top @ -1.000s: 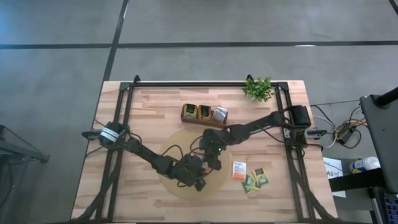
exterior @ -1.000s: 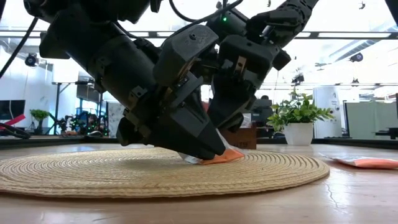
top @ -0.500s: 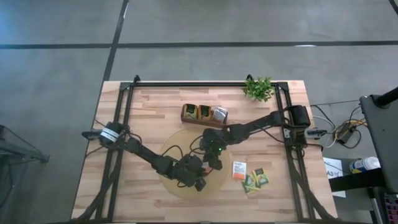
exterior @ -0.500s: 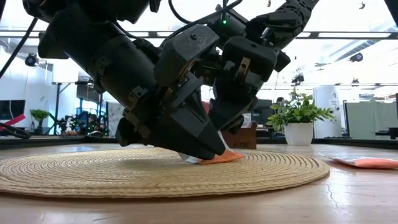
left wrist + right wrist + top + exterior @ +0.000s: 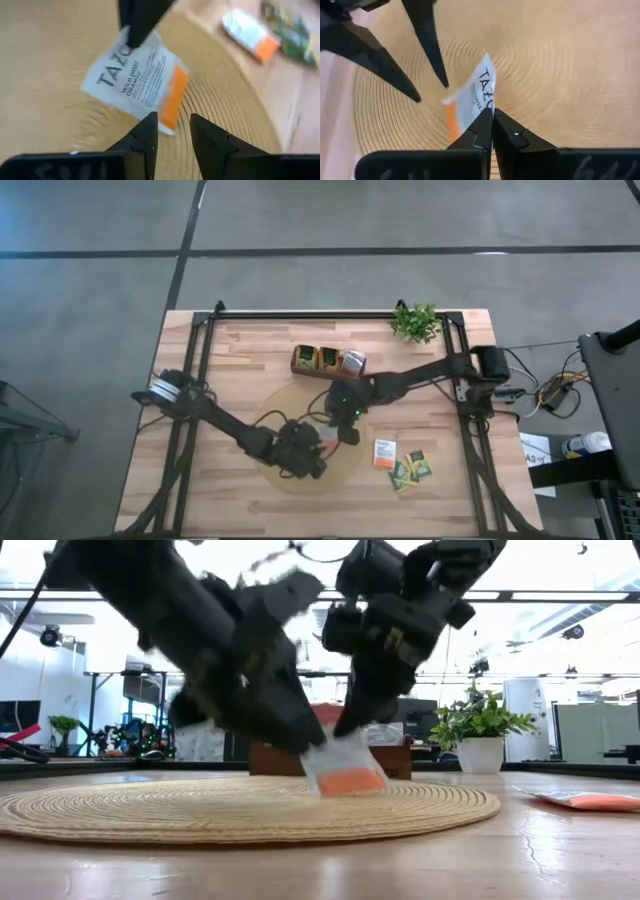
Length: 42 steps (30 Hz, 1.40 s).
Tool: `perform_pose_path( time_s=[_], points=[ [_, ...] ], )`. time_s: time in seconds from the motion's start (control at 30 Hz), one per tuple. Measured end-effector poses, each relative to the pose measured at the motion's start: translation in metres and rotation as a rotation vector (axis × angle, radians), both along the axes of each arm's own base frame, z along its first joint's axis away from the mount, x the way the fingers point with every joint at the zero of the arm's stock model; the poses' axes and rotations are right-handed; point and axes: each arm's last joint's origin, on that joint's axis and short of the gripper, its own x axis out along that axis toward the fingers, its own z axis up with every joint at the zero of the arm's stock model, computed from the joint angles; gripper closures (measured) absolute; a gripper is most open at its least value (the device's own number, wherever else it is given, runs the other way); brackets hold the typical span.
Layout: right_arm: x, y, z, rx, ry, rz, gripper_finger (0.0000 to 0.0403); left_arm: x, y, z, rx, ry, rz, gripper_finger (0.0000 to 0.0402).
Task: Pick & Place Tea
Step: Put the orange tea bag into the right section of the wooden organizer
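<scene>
On the wooden surface (image 5: 240,350) lies a round mat (image 5: 250,810). Above it, the right jaws (image 5: 492,117) pinch a white-orange sachet (image 5: 345,768); the left jaws (image 5: 172,125) stand open beside it.

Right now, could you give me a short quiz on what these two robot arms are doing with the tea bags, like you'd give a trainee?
1. True or false: the right hand is shut on the white-and-orange sachet.
2. Which lies under the lifted sachet: A) the tray, B) the mat, C) the plant?
3. Fill in: the left hand is ____ and holds nothing.

Key: 1 true; 2 B; 3 open.
</scene>
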Motion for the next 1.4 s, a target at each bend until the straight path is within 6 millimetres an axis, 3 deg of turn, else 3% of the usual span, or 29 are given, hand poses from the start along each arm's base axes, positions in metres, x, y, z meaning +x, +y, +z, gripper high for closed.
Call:
perform_pose_path(
  time_s=[0.2,0.33,0.47,0.57,0.7,1.17,1.4],
  points=[
    [-0.024,-0.018,0.047,-0.139,-0.112,-0.150,0.0394,-0.022,0.006,0.031,0.106,0.026,0.094,0.0292],
    [-0.054,-0.034,0.080,-0.328,-0.197,-0.323,0.0394,-0.031,0.011,0.046,0.132,0.017,0.135,0.0292],
    [-0.088,-0.057,0.095,-0.420,-0.259,-0.500,0.0394,-0.036,0.014,0.050,0.145,-0.006,0.172,0.0292],
    [-0.107,-0.072,0.087,-0.403,-0.257,-0.547,0.0394,-0.035,0.014,0.051,0.147,-0.018,0.183,0.0292],
    [-0.116,-0.085,0.073,-0.343,-0.304,-0.570,0.0394,-0.035,0.014,0.051,0.136,-0.027,0.191,0.0292],
    [-0.097,-0.093,0.031,-0.337,-0.267,-0.567,0.0394,-0.035,0.014,0.050,0.137,-0.022,0.194,0.0292],
    [-0.099,-0.094,0.026,-0.412,-0.211,-0.547,0.0394,-0.035,0.015,0.050,0.137,-0.021,0.195,0.0292]
  ],
)
